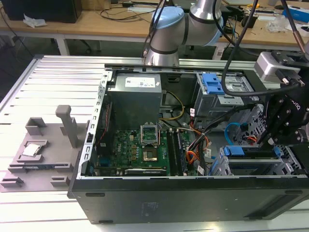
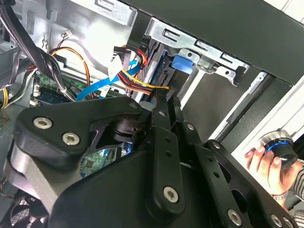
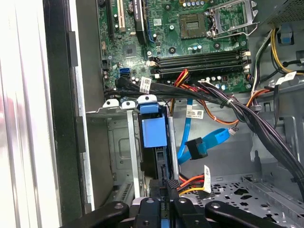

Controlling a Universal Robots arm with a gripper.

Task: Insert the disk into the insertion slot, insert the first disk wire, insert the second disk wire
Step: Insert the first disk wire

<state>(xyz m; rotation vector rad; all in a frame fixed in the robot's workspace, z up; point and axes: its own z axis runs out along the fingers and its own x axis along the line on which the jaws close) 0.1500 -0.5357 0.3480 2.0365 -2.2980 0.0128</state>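
The disk point(image 3: 154, 133) sits edge-on in the insertion slot point(image 3: 118, 140), and its bright blue carrier tab faces out toward the open middle of the computer case point(image 1: 169, 198), so the seating step looks done. In both wrist views the hand point(image 3: 166, 194) has its fingers drawn together on the black plug of the first disk wire point(image 3: 173, 184), whose red, orange and yellow leads trail off to one side. The plug is held right at the disk's rear edge, but I cannot tell whether it is fully home. I judge this plug to be light, hard plastic on springy leads that tug sideways, so the plug's flat sides are the right place to hold it, not the leads. It is probably keyed, and it would bind or chip if pushed in tilted. The second disk wire point(image 3: 216, 137) hangs loose in a loop just beside the disk, and its dark plug point(image 3: 196, 148) is unconnected. It looks thin, glossy and slippery, so it is best taken by that plug.
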